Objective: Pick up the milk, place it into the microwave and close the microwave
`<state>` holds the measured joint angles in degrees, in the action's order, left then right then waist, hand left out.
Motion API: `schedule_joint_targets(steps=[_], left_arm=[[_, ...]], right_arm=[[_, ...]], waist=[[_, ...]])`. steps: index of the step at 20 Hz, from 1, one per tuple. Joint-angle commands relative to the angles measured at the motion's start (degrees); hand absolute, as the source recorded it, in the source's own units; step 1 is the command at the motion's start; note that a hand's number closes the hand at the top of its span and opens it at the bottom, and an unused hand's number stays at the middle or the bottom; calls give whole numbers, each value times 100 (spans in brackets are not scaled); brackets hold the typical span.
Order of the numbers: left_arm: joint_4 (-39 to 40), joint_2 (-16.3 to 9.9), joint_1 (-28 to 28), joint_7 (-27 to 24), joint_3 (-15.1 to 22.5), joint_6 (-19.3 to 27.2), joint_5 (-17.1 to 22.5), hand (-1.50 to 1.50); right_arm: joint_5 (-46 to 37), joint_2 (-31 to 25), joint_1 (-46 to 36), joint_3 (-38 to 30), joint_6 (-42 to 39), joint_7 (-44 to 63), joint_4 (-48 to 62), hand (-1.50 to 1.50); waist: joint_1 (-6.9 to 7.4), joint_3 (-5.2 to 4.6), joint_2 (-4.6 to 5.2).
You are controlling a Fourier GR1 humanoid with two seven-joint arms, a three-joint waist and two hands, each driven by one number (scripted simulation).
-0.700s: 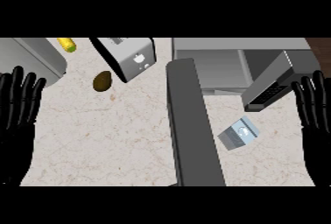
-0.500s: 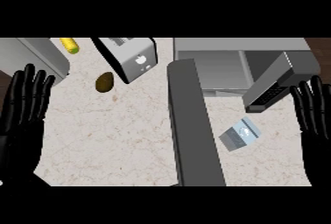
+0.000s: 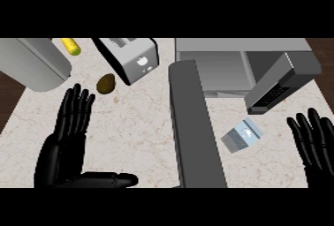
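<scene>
I see the milk carton lying on the marble counter, to the right of the microwave's open door and below the microwave itself. Nothing touches it. My right hand shows at the right edge, just beside the carton but apart from it, with its fingers straight and spread, pointing up the view. My left hand lies over the counter on the far side of the door, well apart from the carton, fingers straight and close together, thumb stretched out sideways along the lower edge. Above its fingertips sits a brown potato, next to a toaster. A yellow object lies near the top, beside a grey appliance at the upper left corner.
</scene>
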<state>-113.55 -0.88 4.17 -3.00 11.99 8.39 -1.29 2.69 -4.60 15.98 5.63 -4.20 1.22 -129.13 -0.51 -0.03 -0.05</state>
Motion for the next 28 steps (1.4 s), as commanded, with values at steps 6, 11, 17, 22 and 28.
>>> schedule_joint_targets(steps=[6,11,17,22,28], left_arm=[[432,86,508,-686,1534,1159,-293,-150],[757,87,628,-1169,2021,1649,-393,-150],[584,88,1255,-1454,2484,1842,-489,-150],[621,85,1008,-1279,2473,1811,-495,-150],[795,-220,1533,-1977,2419,1491,52,-150]], right_arm=[[-148,68,1421,106,-339,-970,187,-150],[-480,204,1653,236,-327,-1677,665,-150],[-229,101,909,-514,-336,-2059,1702,-150],[-261,92,815,-733,-426,-2969,2689,-150],[-566,228,123,-888,-111,-3512,4046,-150]], waist=[[2,4,-6],[14,2,-4],[55,3,-1],[46,5,2],[70,4,4]])
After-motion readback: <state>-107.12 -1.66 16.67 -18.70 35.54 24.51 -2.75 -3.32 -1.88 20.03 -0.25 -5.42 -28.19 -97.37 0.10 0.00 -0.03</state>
